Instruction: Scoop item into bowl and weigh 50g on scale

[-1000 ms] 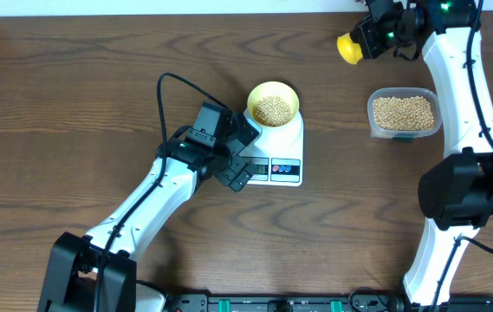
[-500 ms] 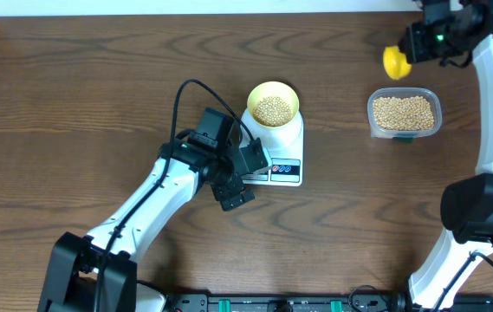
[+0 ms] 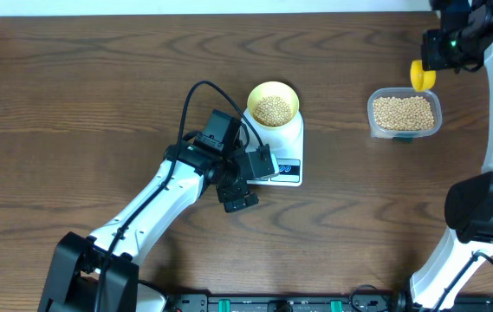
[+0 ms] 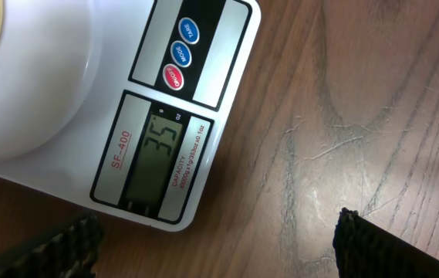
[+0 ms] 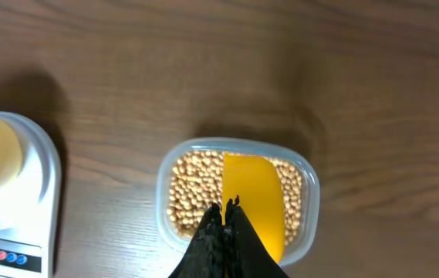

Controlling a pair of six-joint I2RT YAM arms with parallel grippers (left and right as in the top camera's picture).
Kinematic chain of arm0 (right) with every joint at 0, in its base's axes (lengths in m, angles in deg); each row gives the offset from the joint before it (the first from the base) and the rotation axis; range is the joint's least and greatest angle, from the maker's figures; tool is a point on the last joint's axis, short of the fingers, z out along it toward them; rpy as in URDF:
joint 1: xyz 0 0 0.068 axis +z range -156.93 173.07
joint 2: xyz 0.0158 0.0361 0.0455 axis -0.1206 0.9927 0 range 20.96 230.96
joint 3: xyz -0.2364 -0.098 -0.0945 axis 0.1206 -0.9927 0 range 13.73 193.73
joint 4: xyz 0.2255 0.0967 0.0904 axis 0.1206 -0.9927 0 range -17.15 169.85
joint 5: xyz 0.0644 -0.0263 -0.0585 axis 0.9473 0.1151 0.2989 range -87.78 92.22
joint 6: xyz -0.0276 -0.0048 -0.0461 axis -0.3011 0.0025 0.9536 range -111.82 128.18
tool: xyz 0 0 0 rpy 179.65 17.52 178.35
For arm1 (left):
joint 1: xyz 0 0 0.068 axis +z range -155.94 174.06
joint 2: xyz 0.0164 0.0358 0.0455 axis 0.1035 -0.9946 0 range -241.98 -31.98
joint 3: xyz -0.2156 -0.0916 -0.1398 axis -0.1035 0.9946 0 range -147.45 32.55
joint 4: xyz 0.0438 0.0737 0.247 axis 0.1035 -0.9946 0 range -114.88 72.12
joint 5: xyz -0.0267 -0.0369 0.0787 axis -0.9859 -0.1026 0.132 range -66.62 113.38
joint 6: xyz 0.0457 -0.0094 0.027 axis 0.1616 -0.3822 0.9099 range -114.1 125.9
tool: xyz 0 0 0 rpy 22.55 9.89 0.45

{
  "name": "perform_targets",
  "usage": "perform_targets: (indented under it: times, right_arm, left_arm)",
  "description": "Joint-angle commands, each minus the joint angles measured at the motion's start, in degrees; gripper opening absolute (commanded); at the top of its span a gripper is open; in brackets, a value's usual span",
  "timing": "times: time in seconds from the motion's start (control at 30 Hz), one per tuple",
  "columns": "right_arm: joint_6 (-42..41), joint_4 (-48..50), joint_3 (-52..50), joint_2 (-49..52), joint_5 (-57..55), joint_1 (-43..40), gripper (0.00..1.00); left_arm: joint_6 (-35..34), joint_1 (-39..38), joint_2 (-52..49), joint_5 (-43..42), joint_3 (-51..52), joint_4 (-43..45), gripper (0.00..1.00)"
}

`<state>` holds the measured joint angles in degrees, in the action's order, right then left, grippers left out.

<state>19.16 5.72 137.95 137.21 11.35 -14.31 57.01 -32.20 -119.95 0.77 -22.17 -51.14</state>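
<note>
- The right gripper (image 3: pixel 441 50) has its jaws together, clamped on a yellow scoop (image 3: pixel 422 74) that hangs over the far right corner of the clear tub (image 3: pixel 370 113)
- From the right wrist view the scoop's long axis runs straight out from the fingertips across the tub's middle, bowl end forward, so the stock of soybeans (image 3: pixel 273 110) in the tub lies directly beneath it; a dip downward and a draw along that axis looks like the coming move
- The pale yellow bowl (image 3: pixel 253 94) sits on the far end of the white digital scale (image 3: pixel 293 137), partly filled with beans, well apart from the tub and to its left
- The display (image 4: pixel 161 139) reads 35, so I judge more beans are needed
- The left gripper (image 3: pixel 252 180) hovers jaws wide apart, empty, at the scale's front edge
- The right arm is by far the nearer to the tub; the left is nearer the scale
</note>
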Motion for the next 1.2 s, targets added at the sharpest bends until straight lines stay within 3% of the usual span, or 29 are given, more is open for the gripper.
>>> perform_targets:
  times: [0.0,0.3,0.67,1.17]
  right_arm:
    - [-0.7,-0.3,-1.5,2.1,-3.5,-0.1,0.01]
    - [0.0,-0.2,-2.0,6.9,-11.2,-0.1,0.01]
    - [1.5,-0.5,-2.1,13.9,-10.8,0.2,0.01]
    - [1.9,-1.1,-1.9,17.3,8.2,-0.9,0.01]
  left_arm:
    - [0.9,0.0,0.2,-0.7,0.1,-0.1,0.98]
    - [0.9,0.0,0.2,-0.7,0.1,-0.1,0.98]
    - [0.9,0.0,0.2,-0.7,0.1,-0.1,0.98]
    - [0.9,0.0,0.2,-0.7,0.1,-0.1,0.98]
